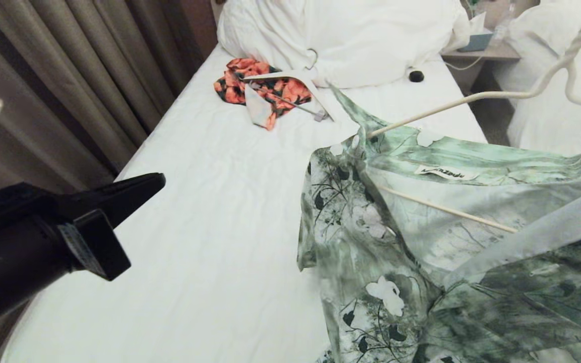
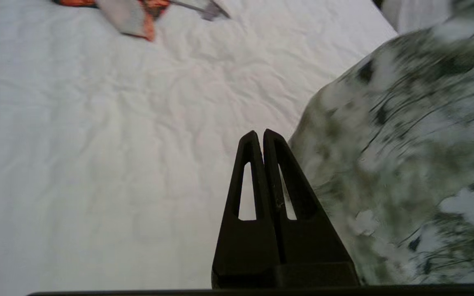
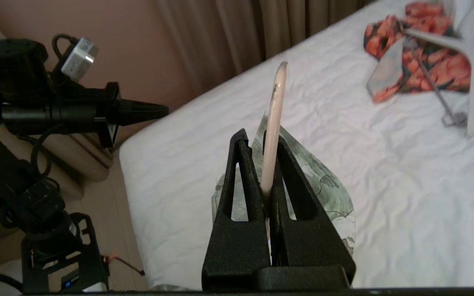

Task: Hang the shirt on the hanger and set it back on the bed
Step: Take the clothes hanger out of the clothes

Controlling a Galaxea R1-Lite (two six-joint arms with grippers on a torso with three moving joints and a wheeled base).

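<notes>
Over the bed [image 1: 210,201], left of the shirt [image 1: 421,242]: left gripper [image 2: 260,133] held level and free in the air, black fingers [image 2: 248,172] pressed flat together, nothing between them, tips aimed across the white sheet toward the pillows [image 1: 341,35]. Off to the right, outside the head view: right gripper [image 3: 257,137] clamped on the hanger [image 3: 273,123], thin cream wire standing up between its jaws with green print cloth bunched behind. Raised above the mattress at the right: shirt draped over the hanger, collar open, white neck label [image 1: 444,173] showing, one wire arm running in at the collar, bottom bar crossing inside the body, hook curving up toward the top right corner. Near the pillows: orange-red floral garment [image 1: 260,88] lying with a thick white hanger [image 1: 300,83]
</notes>
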